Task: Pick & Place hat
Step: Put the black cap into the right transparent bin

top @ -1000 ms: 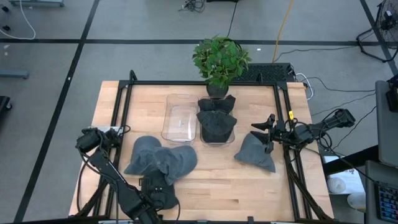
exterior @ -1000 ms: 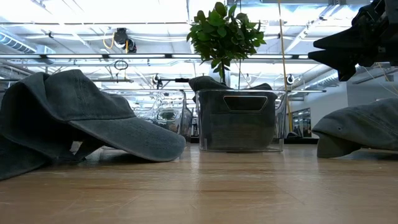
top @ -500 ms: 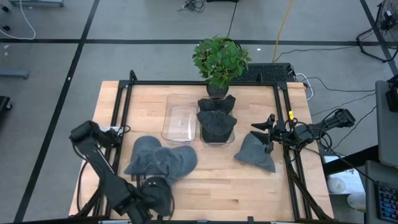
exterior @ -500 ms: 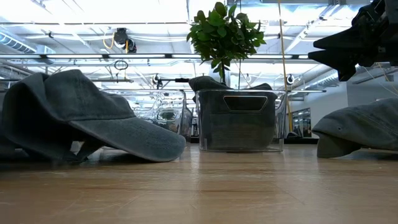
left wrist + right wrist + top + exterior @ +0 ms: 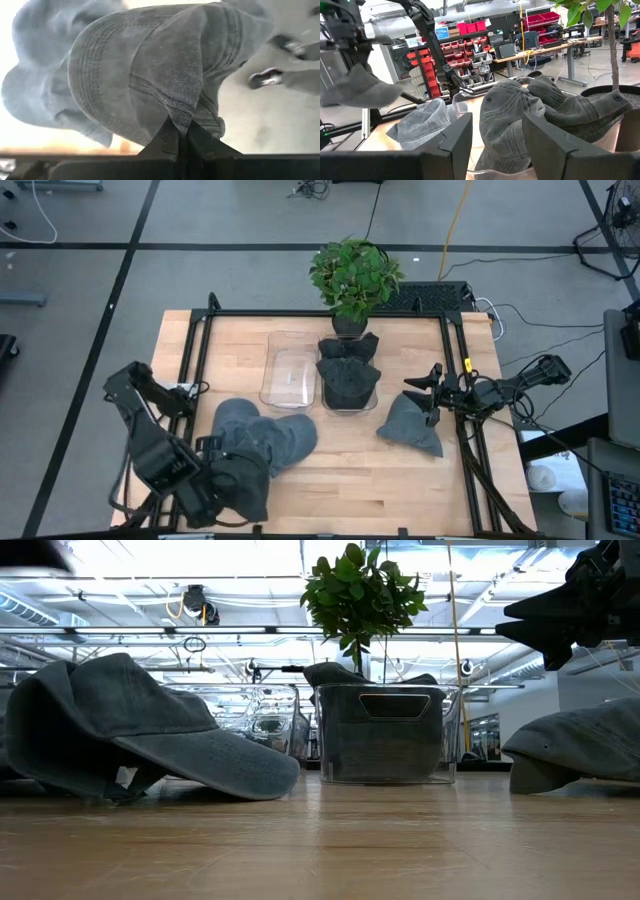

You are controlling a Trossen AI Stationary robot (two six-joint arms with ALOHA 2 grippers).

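Your left gripper [image 5: 177,131] had its jaws clenched on a grey hat [image 5: 165,70] lifted off the counter [image 5: 340,470], so next you needed to carry it to the clear bin [image 5: 288,375] ahead of the jaws.
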